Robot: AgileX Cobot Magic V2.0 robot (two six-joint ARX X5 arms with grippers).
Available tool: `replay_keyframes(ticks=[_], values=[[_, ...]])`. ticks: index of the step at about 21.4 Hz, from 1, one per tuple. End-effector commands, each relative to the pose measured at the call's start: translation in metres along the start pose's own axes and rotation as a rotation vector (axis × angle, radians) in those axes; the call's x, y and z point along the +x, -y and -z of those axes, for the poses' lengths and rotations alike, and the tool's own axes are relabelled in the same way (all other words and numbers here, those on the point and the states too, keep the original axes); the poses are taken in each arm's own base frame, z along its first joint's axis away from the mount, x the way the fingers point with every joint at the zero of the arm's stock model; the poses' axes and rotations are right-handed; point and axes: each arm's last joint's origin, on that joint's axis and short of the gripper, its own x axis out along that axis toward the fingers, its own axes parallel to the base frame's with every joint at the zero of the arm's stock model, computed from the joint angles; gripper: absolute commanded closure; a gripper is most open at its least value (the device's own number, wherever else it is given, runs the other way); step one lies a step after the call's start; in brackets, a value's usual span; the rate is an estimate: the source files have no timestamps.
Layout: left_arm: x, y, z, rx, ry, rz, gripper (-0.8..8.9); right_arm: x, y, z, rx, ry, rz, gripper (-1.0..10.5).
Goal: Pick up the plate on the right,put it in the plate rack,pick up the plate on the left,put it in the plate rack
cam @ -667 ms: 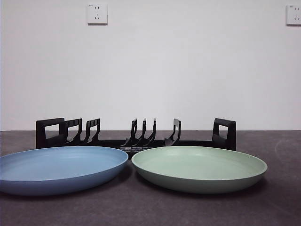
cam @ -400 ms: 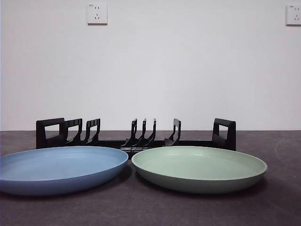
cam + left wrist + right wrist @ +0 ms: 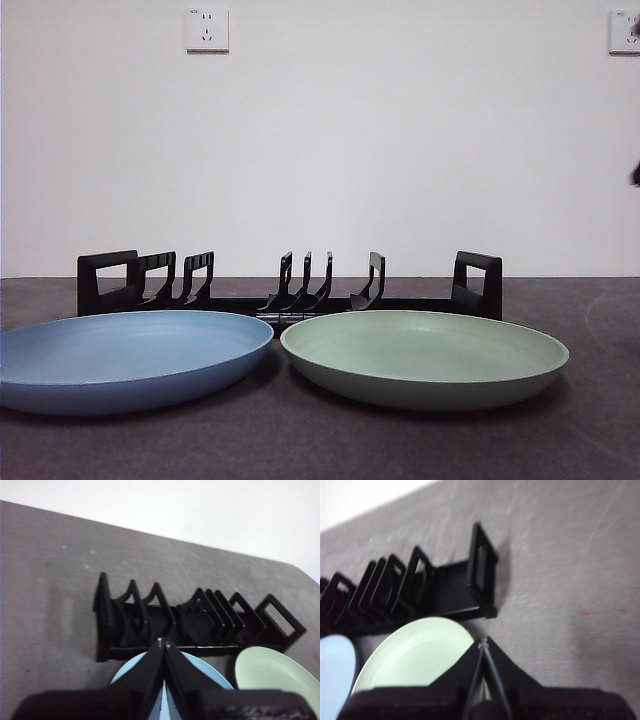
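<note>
Since the earlier frames, only one thing has changed: a small dark tip (image 3: 635,175) now pokes in at the right edge of the front view, at about three o'clock, against the white wall (image 3: 400,150). Both plates and the rack sit where they were.

Nearest in the front view, the blue plate (image 3: 125,358) lies flat at about eight o'clock and the green plate (image 3: 425,355) flat at about five o'clock, their rims just beside each other near the middle; whether they touch cannot be told. Both rest on the dark grey table (image 3: 300,440).

Just behind them stands the plate rack (image 3: 290,290), long and low, with a blocky loop handle at each end and curved prongs upright between. No plate is in it.

Farthest back, two wall sockets (image 3: 206,29) sit high on the wall, at eleven and two o'clock.

From the left wrist camera, the left gripper (image 3: 164,642) hangs above the blue plate (image 3: 200,667), its black jaws pressed together at the tips and holding nothing; the rack (image 3: 195,622) lies just beyond and the green plate (image 3: 272,672) beside it.

From the right wrist camera, somewhat blurred, the right gripper (image 3: 483,642) hangs over the edge of the green plate (image 3: 415,652), jaws likewise closed to a point and empty, with the rack (image 3: 420,592) beyond.
</note>
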Motion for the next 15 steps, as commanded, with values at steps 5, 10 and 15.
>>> replay_keyframes(ticks=[5,10,15], values=[[0.039,0.0,-0.024,0.007,-0.243,0.09,8.21,0.042,-0.001,-0.022,-0.013,-0.275,-0.067,9.6],[0.073,-0.001,-0.028,-0.045,-0.408,0.252,8.15,0.068,0.002,-0.027,-0.043,-0.448,-0.111,9.0],[0.085,0.008,-0.028,-0.023,-0.409,0.285,5.81,0.079,0.007,-0.021,-0.038,-0.489,-0.103,7.5]])
